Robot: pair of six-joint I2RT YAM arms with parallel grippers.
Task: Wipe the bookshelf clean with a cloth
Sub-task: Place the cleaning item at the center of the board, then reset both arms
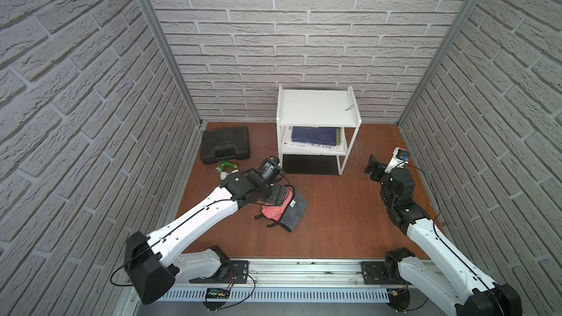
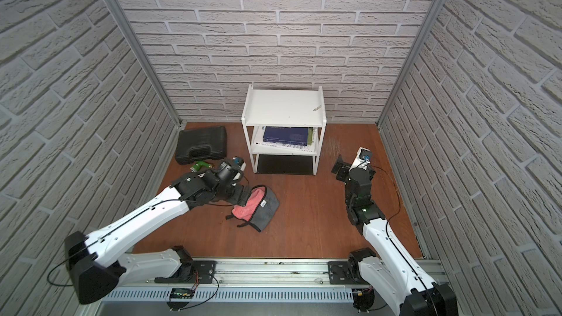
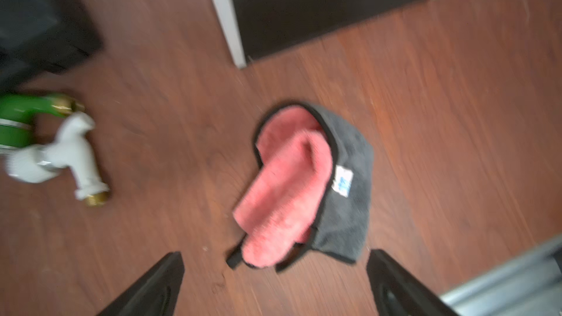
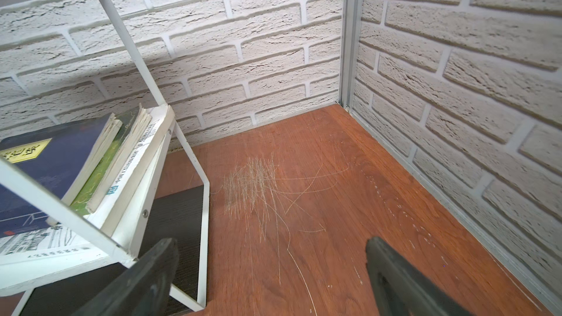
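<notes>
The bookshelf (image 1: 317, 107) is standing against the back brick wall, on the brown desk (image 1: 334, 223), with its top board bare except for a small pale scrap (image 1: 349, 107) near one edge. Books (image 1: 314, 138) are lying flat in a stack on its middle shelf; a dark mat (image 1: 310, 164) is sitting under its legs.

The cloth (image 3: 304, 186), pink on one face and grey on the other with a white tag, is lying crumpled on the desk, in front of the bookshelf and apart from it. The left hand (image 3: 273, 284) is moving fast well above the cloth with its fingers (image 3: 158, 284) spread wide, grasping nothing; the wrist view is blurred.

The right hand (image 4: 270, 281) is hanging released beside the bookshelf's front corner, its fingers wide apart over scratched desk (image 4: 258, 183), touching nothing.

A black ribbed case (image 1: 225, 145) is lying near the left wall, with a green fitting (image 3: 21, 120) and a white tap-like fitting (image 3: 67, 156) just in front of it.
</notes>
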